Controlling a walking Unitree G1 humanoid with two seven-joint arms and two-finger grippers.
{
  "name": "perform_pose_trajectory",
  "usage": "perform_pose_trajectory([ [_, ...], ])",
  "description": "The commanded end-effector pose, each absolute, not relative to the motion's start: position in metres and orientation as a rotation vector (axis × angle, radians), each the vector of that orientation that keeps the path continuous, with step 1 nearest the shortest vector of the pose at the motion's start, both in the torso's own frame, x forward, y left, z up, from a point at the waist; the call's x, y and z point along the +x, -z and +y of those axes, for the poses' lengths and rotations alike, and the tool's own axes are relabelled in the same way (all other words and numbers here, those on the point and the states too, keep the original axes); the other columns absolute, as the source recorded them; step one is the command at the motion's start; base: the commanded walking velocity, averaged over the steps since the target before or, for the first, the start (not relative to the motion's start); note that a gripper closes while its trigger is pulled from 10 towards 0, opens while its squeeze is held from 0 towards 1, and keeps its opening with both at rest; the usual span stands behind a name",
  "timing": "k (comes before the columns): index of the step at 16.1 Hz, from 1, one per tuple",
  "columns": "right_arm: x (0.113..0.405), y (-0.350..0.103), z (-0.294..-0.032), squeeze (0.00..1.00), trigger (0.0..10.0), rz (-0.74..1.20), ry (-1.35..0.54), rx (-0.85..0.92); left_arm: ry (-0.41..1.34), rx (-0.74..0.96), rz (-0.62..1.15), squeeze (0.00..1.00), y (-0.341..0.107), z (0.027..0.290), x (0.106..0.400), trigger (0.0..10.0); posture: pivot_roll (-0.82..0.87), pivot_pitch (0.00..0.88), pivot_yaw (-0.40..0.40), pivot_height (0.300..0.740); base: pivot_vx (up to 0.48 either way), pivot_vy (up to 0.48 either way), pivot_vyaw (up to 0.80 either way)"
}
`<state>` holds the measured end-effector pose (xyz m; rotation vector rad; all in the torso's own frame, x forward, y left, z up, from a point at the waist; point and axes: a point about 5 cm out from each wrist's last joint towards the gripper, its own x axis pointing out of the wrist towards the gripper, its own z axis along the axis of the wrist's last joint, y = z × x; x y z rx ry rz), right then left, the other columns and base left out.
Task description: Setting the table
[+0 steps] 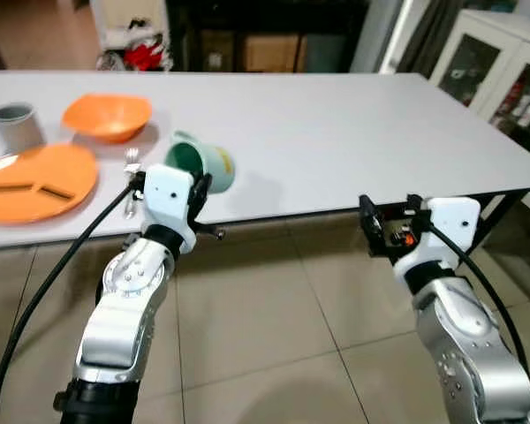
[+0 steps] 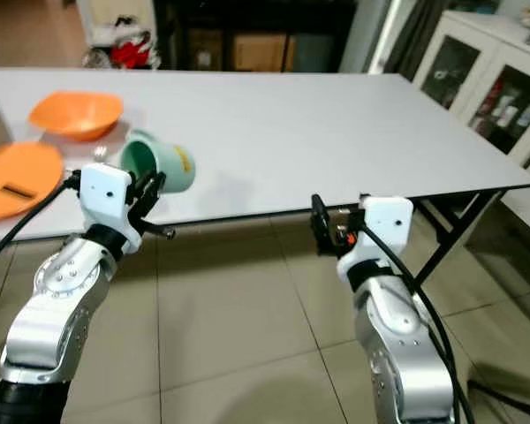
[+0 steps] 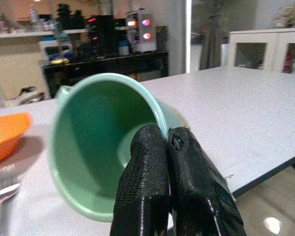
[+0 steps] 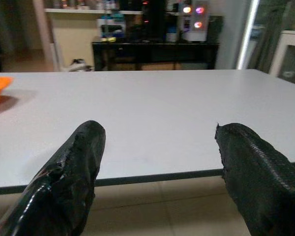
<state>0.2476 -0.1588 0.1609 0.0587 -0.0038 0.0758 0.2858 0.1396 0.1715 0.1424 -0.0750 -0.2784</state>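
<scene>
My left gripper (image 3: 169, 142) has its jaws closed on the green cup, holding it. Their tips sit at the rim of the green cup (image 1: 200, 164), which is held tipped on its side in the air near the front edge of the white surface (image 1: 336, 132), mouth facing my left wrist. My right gripper (image 4: 157, 147) has its jaws spread wide and empty, held just off the front edge of the surface, above its level, well apart from the cup.

Beside the cup, toward my left, a fork (image 1: 131, 162) lies on the surface. Beyond it sits an orange bowl (image 1: 108, 116); an orange divided plate (image 1: 37, 179) lies at the front left, and a grey cup (image 1: 16, 124) stands upright behind that plate. A white glass-fronted cabinet (image 1: 503, 75) stands at far right.
</scene>
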Motion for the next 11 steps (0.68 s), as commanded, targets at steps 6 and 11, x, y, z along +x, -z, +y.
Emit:
perform_pose_trajectory([
  [6, 0.2469, -0.1615, -0.1728, 0.0, 10.0, -0.021, -0.015, 0.032, 0.338, 0.147, -0.108, 0.0, -0.1775, 0.1234, 0.29, 10.0, -0.04, 0.0, -0.037, 0.74, 0.337, 0.0, 0.0],
  [11, 0.248, -0.1617, -0.1731, 0.0, 10.0, -0.026, -0.012, 0.037, 0.338, 0.153, -0.111, 0.0, -0.1781, 0.1238, 0.2913, 10.0, -0.03, 0.0, -0.035, 0.74, 0.34, 0.0, 0.0],
])
